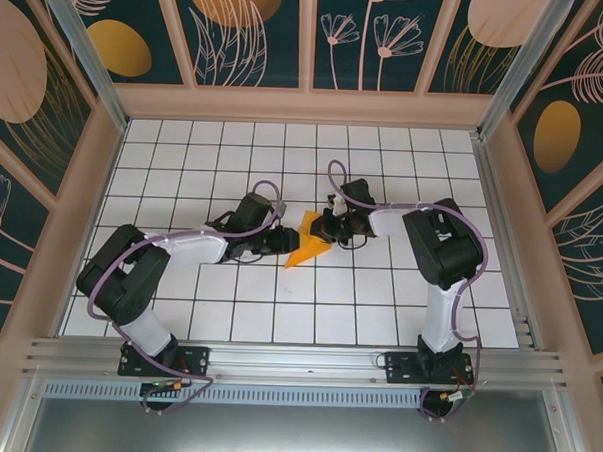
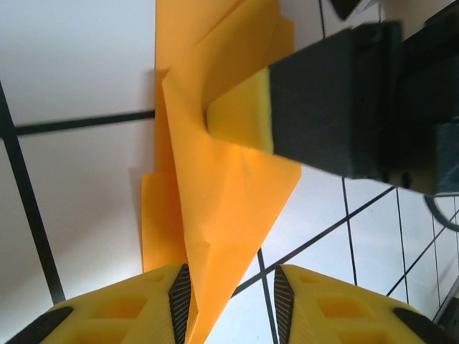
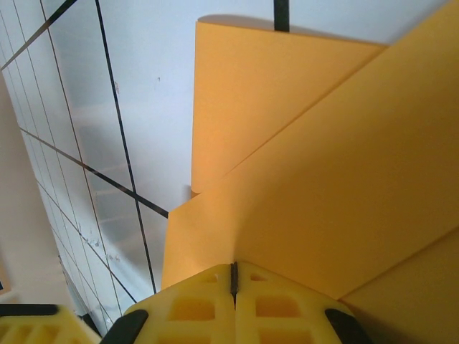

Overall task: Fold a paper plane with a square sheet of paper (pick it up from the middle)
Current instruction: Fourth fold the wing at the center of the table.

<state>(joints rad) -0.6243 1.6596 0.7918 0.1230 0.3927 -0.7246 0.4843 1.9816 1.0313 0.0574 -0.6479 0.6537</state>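
Near the middle of the white grid table (image 1: 378,299), the partly folded orange sheet of paper (image 1: 309,248) lay between the two grippers. The right gripper (image 3: 233,266) was clamped on a fold of the sheet, fingers pressed together. The left gripper (image 2: 233,274) held its fingers apart, the sheet's pointed corner running down into the gap between them

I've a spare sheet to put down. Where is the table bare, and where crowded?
Crowded mid-table: left gripper and right gripper meet at the orange paper. Bare table spans the back rows beyond them, and the front rows between left base and right base.
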